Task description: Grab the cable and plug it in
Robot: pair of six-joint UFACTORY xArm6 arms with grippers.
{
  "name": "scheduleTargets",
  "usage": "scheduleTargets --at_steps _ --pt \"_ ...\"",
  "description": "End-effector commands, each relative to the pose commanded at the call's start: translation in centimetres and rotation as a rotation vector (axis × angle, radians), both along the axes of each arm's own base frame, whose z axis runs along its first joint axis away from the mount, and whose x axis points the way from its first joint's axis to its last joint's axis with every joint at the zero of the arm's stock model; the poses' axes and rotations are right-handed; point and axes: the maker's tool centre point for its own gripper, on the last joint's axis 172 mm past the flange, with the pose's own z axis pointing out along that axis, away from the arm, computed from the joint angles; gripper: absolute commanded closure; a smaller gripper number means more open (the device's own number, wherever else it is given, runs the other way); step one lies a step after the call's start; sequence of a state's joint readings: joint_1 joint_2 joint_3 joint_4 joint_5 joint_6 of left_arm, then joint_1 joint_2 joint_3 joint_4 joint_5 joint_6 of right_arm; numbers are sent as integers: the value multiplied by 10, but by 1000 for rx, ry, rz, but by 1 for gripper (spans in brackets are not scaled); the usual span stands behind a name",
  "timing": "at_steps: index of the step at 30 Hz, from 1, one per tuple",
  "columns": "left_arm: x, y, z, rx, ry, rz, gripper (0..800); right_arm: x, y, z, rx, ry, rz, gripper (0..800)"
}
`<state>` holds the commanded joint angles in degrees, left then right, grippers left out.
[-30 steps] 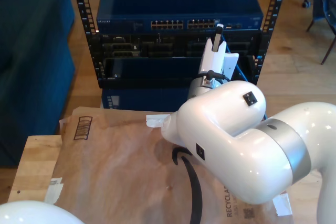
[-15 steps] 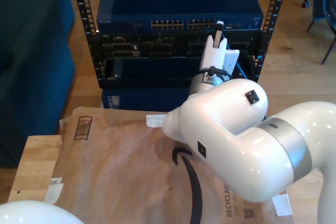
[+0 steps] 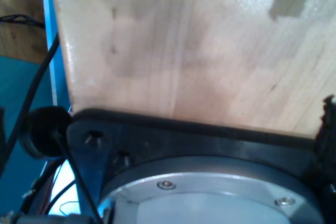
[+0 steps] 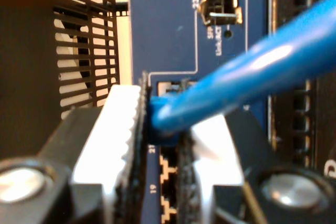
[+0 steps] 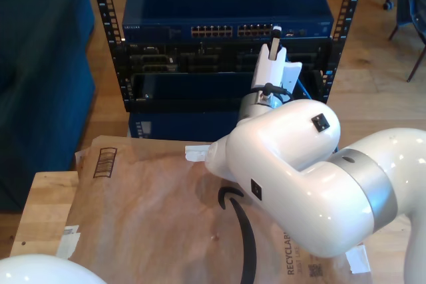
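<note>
My second end effector (image 4: 160, 145) is clenched on the cable (image 4: 247, 77), its white fingers (image 4: 118, 129) pinching the blue line right at its plug end. That tip sits at the blue switch (image 4: 168, 24), up against the row of ports (image 4: 165, 169), and the rest of the cable sweeps away from the pinch, thick and blurred. Whether the plug is seated in a port I cannot tell: the fingers and the cable itself cover the spot.

In the exterior view the same end effector (image 5: 275, 33) reaches up to the switch (image 5: 226, 4) in the rack (image 5: 100, 4), near the exterior view's right end of the port row; the cable there shows in part as a blue line beside the white arm (image 5: 293, 164), which blocks much of the counter's paper-covered far edge (image 5: 146, 191).

My first end effector: it is open. Its camera looks at bare wood (image 3: 184, 45) and a dark mount with a metal ring (image 3: 210, 187), cut off at the frame.
</note>
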<state>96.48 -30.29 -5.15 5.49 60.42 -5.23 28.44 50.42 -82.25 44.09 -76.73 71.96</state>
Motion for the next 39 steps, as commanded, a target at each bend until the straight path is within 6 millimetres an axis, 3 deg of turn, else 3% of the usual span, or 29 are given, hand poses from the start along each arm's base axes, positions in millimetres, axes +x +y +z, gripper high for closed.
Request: scheduleTargets --at_steps 12,13,17,19,31,39 --pt "0 1 0 2 1 1 0 8 -1 -3 6 15 9 800" --pt "0 1 0 2 1 1 0 7 -1 -4 6 17 10 773" --pt "0 0 0 0 1 1 0 3 -2 -7 -7 34 13 497" --pt "0 1 0 2 1 1 0 0 -3 -3 -8 35 15 445" --pt "0 1 0 2 1 1 0 -26 -6 12 -26 78 33 404" --pt "0 1 0 2 0 0 0 -24 -5 7 48 280 121 343"
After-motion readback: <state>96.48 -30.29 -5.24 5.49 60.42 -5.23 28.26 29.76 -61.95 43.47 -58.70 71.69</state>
